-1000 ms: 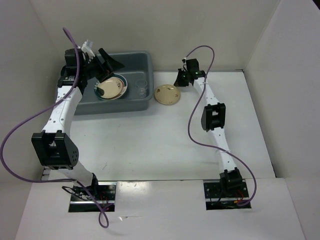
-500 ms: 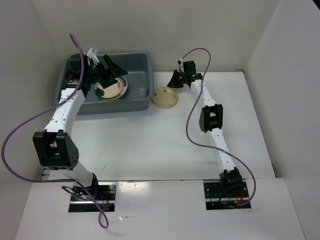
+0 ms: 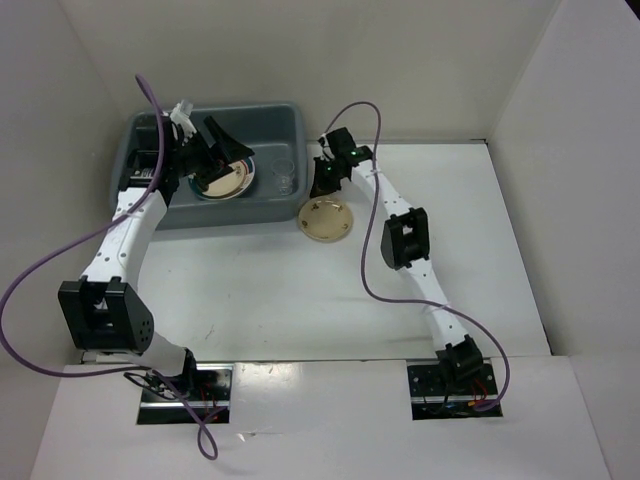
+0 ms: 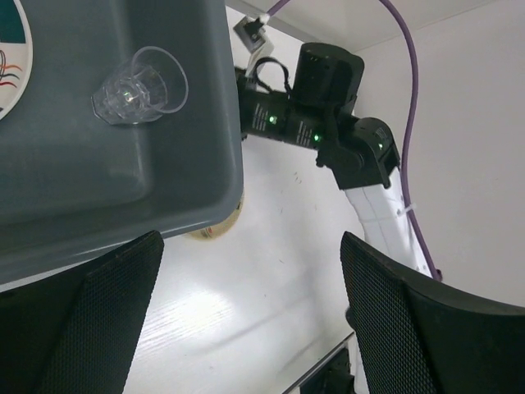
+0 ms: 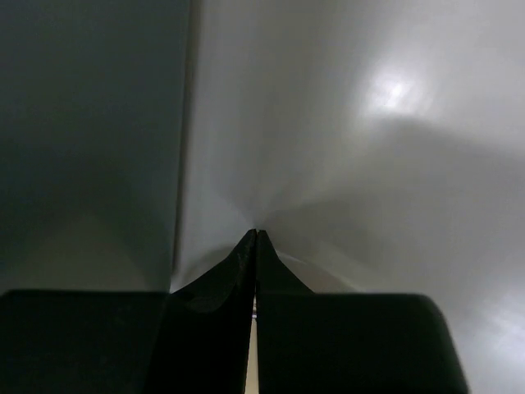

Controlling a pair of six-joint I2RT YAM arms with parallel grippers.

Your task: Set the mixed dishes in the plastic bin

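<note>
The grey plastic bin stands at the back left. In it lie a cream plate on patterned plates and a clear cup, which also shows in the left wrist view. A second cream plate lies on the table by the bin's right wall. My left gripper hangs open and empty over the bin. My right gripper is shut, tips low on the table between the bin wall and that plate. Nothing shows between its tips.
White walls close in the table on three sides. In the left wrist view the right wrist is close beside the bin's corner. Purple cables loop off both arms.
The right gripper has moved left to the bin's right wall. The cream plate on the table has slid nearer and slightly left. The left gripper has shifted a little over the bin.
</note>
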